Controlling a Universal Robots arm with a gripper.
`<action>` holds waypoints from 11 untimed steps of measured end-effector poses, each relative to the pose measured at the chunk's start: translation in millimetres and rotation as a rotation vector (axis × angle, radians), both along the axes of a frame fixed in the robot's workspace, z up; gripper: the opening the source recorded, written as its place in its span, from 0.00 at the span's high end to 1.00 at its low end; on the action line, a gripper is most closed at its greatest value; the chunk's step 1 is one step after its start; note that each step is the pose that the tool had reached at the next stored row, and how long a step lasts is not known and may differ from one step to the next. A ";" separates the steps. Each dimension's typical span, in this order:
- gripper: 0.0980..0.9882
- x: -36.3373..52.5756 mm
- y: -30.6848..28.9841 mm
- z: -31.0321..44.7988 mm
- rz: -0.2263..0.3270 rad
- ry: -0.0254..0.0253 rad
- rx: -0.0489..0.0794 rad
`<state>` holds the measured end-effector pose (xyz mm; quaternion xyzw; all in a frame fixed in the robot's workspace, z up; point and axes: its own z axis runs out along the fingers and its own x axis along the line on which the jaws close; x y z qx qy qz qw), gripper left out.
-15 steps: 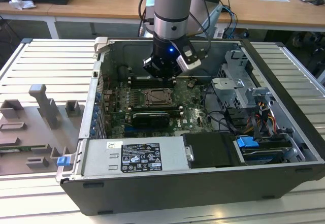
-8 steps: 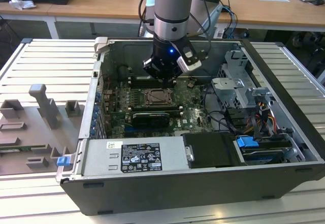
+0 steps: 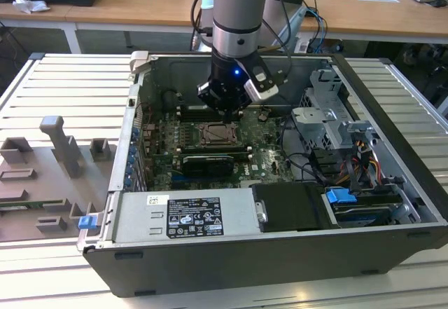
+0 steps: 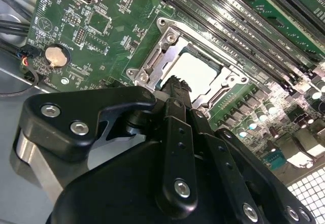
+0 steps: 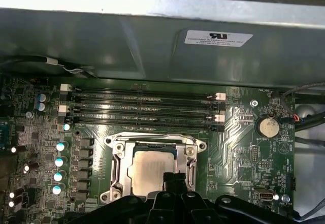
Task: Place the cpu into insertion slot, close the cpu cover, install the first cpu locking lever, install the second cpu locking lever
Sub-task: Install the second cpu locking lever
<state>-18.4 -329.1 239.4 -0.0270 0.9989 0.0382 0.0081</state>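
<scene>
We see the gripper [image 3: 225,110] lowered inside the open computer case [image 3: 392,148], just above the green motherboard [image 3: 262,162] in the exterior view. In both wrist views its two black fingers [image 4: 175,89] stand pressed together at the tips – closed, with nothing between them that we can make out.

The cpu [image 5: 150,170] lies flat in the insertion slot [image 5: 118,159], its pale metal top showing through the window of the cpu cover [image 5: 190,160], which lies down over it. In the second wrist view the fingertips sit at the near edge of the cpu [image 4: 195,71], over the cover's frame [image 4: 167,46] – we cannot tell whether they touch it.

The long black memory slots [image 5: 142,107] run just beside the socket, and a round coin battery [image 5: 267,127] sits on the board near them. The state of the locking levers is not clear to us.
</scene>
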 end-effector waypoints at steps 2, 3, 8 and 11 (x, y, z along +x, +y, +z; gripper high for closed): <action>0.99 0.0 -0.9 0.0 0.000 0.0000 0.000; 0.99 0.0 -1.3 0.0 0.000 0.0000 0.000; 0.99 0.0 -5.3 0.0 0.000 0.0000 0.000; 0.99 0.0 -7.3 0.0 0.000 -0.0001 0.000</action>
